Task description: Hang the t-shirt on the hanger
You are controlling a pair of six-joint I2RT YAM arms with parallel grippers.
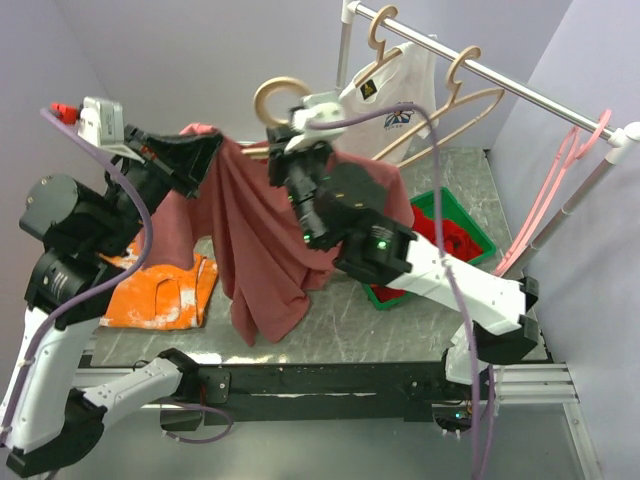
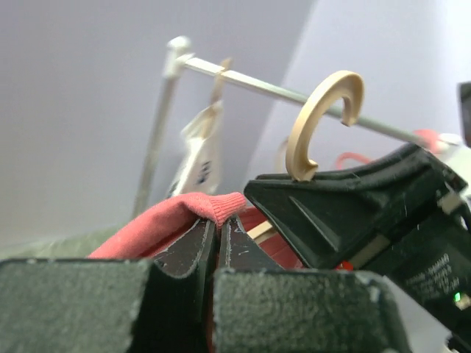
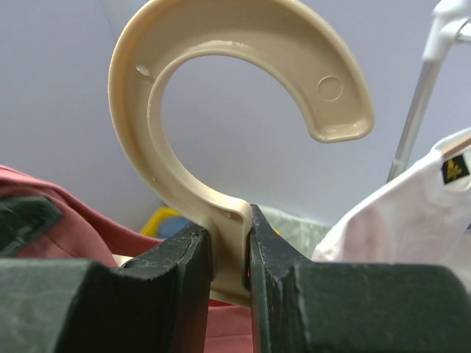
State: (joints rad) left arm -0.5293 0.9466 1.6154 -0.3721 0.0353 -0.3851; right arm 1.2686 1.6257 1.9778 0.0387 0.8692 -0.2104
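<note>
My left gripper [image 2: 215, 224] is pinched right down on a ribbed edge of the t-shirt [image 1: 262, 240], the fabric folding over its fingertips; my right gripper [image 3: 229, 237] is clamped narrow on the neck of the hanger [image 3: 136, 110], just under the hook, which stands upright and curls open to the right in the right wrist view. The hanger sits just beside the left gripper, on its right, both held well above the table; its long axis seems to run roughly across from one gripper towards the other, though the shirt covers most of it and I cannot tell the exact line. The shirt drapes over that span and hangs down in long folds towards the table [image 1: 400, 330]; my judgement is that the left arm, being on the cloth, must draw the edge along the hanger's arm. Below lie the grey mottled table top, an orange garment [image 1: 160, 290] and a green bin [image 1: 470, 225] of red clothes; behind, a rail [image 1: 490, 72] carries a white t-shirt [image 1: 395, 85] and a pink hanger [image 1: 560, 175]; pale lilac walls close in.
</note>
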